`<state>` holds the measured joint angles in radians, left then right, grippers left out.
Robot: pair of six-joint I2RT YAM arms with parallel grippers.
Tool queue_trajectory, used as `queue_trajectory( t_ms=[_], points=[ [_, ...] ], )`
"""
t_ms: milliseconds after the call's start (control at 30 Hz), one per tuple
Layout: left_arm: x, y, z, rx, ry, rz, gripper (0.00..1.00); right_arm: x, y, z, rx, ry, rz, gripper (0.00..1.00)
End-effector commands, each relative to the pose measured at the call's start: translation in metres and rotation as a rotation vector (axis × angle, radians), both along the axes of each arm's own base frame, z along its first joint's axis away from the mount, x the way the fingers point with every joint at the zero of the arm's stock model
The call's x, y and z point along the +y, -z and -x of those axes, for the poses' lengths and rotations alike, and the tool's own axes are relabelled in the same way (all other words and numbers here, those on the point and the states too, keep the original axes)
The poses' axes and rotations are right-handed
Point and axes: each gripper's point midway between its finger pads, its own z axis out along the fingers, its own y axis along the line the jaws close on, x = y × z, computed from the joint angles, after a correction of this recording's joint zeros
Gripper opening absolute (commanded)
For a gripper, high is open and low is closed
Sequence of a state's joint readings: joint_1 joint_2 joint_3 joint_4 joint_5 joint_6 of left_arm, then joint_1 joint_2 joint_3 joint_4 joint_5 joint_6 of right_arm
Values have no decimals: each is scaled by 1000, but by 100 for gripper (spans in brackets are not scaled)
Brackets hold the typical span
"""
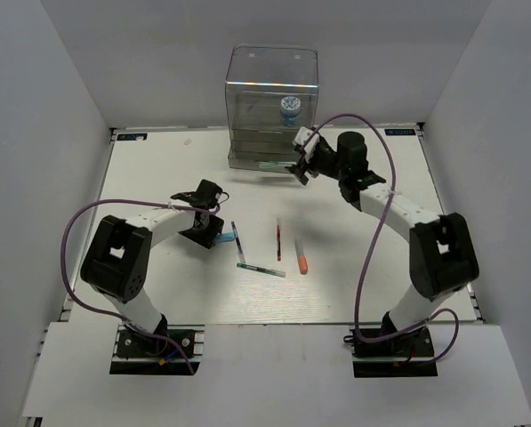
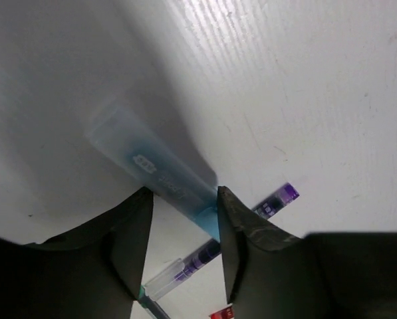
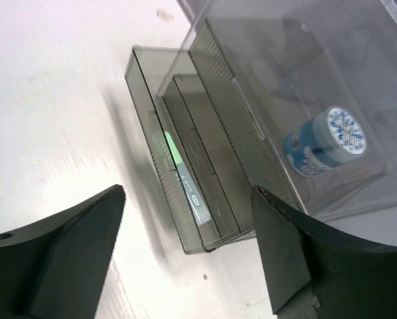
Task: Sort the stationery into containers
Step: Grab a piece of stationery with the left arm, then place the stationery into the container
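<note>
My left gripper (image 1: pixel 209 235) is low at the table, its jaws closing on the near end of the short light-blue marker (image 2: pixel 145 166), which lies between the fingertips (image 2: pixel 222 199). The dark pen (image 1: pixel 237 240) lies just beyond the marker, with a purple barrel in the left wrist view (image 2: pixel 278 199). The green pen (image 1: pixel 261 269), red pen (image 1: pixel 278 240) and orange marker (image 1: pixel 301 256) lie mid-table. My right gripper (image 1: pixel 301 167) is open and empty in front of the clear organiser (image 1: pixel 274 98). The bottom grey drawer (image 3: pixel 148 113) is pulled out and holds a pale-green marker (image 3: pixel 182 176). The blue-and-white jar sits in the upper compartment.
The organiser stands at the far middle of the white table, against the back wall. Grey walls close in the left, right and back sides. Purple cables loop off both arms.
</note>
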<state>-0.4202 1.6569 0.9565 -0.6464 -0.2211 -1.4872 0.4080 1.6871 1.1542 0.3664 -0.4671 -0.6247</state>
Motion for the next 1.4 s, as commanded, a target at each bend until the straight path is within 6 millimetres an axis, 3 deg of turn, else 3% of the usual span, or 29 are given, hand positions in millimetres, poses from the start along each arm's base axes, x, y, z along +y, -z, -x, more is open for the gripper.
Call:
queue_trajectory(
  t_ms=[0,67,233,267,300,333,467,567,600,667,733,767,800,967,1000,1067,1100,1167,1200,1333,1367],
  points=[
    [3,18,9,90,0,-30,52,-2,-19,39,116,-68,-130,80],
    [0,22,12,120,4,-21,43,-11,-8,62,146,-83,-141,78],
    [1,26,16,143,15,-23,24,-23,10,93,232,-90,-136,78],
    [-3,17,9,108,28,-11,22,-24,12,96,245,-92,-132,80],
    [-3,13,9,98,42,-10,17,-28,24,102,294,-87,-118,90],
    [-5,6,4,75,42,0,14,-28,28,109,306,-103,-112,90],
    [-14,-47,-32,-108,82,25,6,-33,53,136,397,-147,-66,90],
    [-27,-91,-56,-252,112,78,3,-39,70,145,440,-127,-44,88],
    [-35,-111,-70,-321,126,112,3,-40,73,146,448,-122,-39,80],
    [-48,-134,-85,-398,141,170,2,-43,81,150,478,-111,-24,69],
    [-61,-150,-101,-454,158,218,2,-45,90,156,518,-109,-8,56],
    [-68,-148,-107,-453,169,238,2,-45,93,157,526,-106,-1,52],
    [-76,-163,-120,-505,175,264,1,-47,98,160,551,-104,8,48],
    [-98,-176,-165,-561,149,321,1,-52,110,170,598,-81,35,48],
    [-103,-186,-176,-597,150,334,1,-53,111,171,601,-77,37,50],
    [-110,-180,-195,-621,119,353,1,-56,114,172,599,-68,45,50],
    [-114,-189,-205,-657,113,373,1,-58,118,175,602,-63,52,51],
    [-119,-175,-215,-637,89,385,1,-60,117,176,595,-57,55,53],
    [-122,-179,-222,-649,82,396,1,-62,121,178,607,-50,58,53],
    [-128,-161,-235,-615,44,411,1,-63,123,182,625,-40,54,58],
    [-128,-164,-241,-634,37,408,1,-62,123,183,635,-37,49,58]
  ],
)
